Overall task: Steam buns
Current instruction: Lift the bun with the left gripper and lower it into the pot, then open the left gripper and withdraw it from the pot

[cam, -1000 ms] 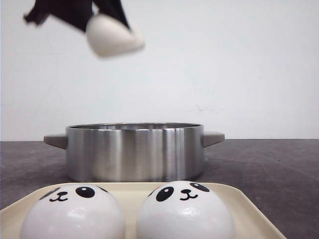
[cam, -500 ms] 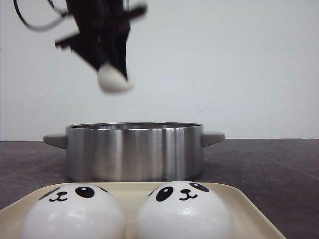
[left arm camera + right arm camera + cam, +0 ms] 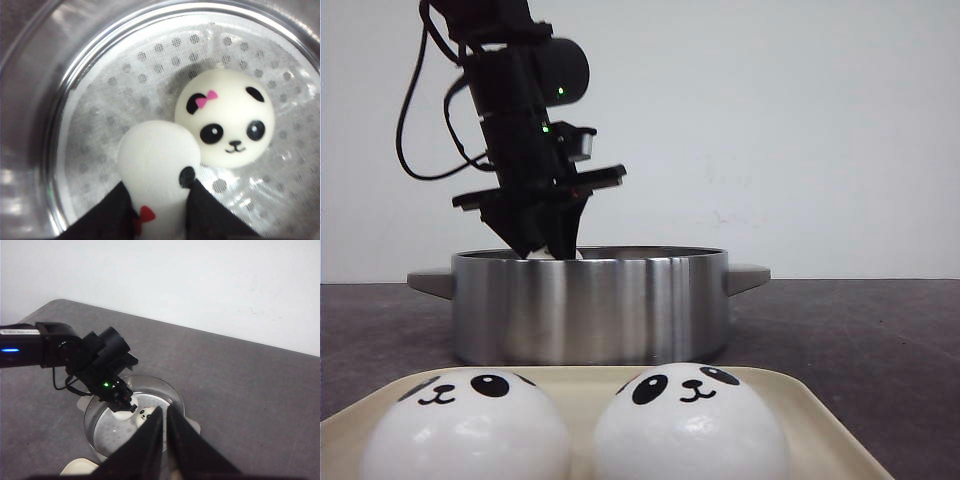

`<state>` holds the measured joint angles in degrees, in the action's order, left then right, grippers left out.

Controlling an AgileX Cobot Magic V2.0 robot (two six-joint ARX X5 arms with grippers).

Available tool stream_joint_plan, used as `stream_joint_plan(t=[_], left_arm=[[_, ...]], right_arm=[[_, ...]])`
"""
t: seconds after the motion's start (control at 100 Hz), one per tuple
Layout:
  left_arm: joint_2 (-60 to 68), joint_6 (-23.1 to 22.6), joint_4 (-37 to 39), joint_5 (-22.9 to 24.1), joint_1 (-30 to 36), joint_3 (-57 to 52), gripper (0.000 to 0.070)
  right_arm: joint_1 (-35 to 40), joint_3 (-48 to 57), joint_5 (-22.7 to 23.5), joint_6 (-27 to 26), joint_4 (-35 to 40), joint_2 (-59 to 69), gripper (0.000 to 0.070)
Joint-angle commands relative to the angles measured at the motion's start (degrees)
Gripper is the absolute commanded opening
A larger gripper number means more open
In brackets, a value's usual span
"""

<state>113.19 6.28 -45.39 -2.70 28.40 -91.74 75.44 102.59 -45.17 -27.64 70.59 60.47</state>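
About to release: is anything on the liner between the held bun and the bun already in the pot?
No. In the left wrist view the held bun in the left end effector nearly touches the bow bun; no object separates them.

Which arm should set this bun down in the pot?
Left. Its gripper already holds a bun low inside the steel pot, beside the bun with the pink bow. The right gripper hangs high above, fingers together, holding nothing.
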Motion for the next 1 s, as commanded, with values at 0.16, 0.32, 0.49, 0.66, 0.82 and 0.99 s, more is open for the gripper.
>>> stream_joint_plan(t=[0.16,0.32,0.49,0.66,0.82,0.99], left_arm=[[3.43,-0.46,0.87,0.17,-0.07,-1.53,0.0073],[3.43,0.87,1.73,0.20,-0.07,-1.57,0.0345],[3.43,0.85,1.64,0.20,-0.15,-1.60,0.0451],[3.43,0.87,0.44,0.20,-0.17,-1.99,0.0573],[3.43,0.85,-0.20,0.22,-0.17,-3.87,0.0700],[2.82,1.46,-2.93,0.02,-0.15,-9.16,0.0700]], right_arm=[[1.53,0.94,0.33,-5.53,2.19,0.52,0.0002],[3.02,0.94,0.31,-7.98,3.34,0.52,0.0002],[4.68,0.94,0.31,-8.63,4.00,0.55,0.0002],[5.51,0.94,0.24,-9.73,5.03,0.59,0.0002],[5.51,0.94,0.24,-9.97,5.97,0.72,0.0003],[5.51,0.92,0.22,-11.34,7.91,1.25,0.0002]])
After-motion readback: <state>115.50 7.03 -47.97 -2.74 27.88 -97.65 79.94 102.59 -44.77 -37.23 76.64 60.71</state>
